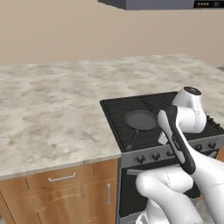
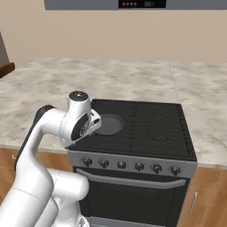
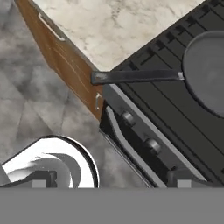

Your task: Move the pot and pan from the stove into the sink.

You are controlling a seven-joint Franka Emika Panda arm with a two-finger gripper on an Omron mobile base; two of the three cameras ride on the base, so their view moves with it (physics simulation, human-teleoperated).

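Dark grey and shallow, the pan (image 1: 141,120) sat on the front left burner of the stove (image 1: 127,131), flat on the ridged black grates. Its long thin black handle (image 3: 136,77) ran out toward the front left corner of the cooktop, and from the hand camera its tip reached just past the stove's edge, above the seam where the stove met the wooden cabinet (image 3: 65,57). From the right base camera the pan (image 2: 108,124) showed as a round dark disc partly hidden behind the robot's wrist.

The gripper (image 3: 109,180) hung above the front left of the stove, over the knobs (image 3: 127,117) and the grey oven door handle (image 3: 127,146), well apart from the pan and touching nothing. Its fingers (image 3: 183,179) stood spread as wide as they go, with nothing between them.

Pale marbled counter (image 1: 52,105) lay to the left of the stove and behind it, and more of it (image 2: 208,111) ran to the right. Below the counter, the wooden cabinet fronts carried thin metal pulls (image 1: 61,177). The grey patterned floor (image 3: 35,109) showed below the hand.
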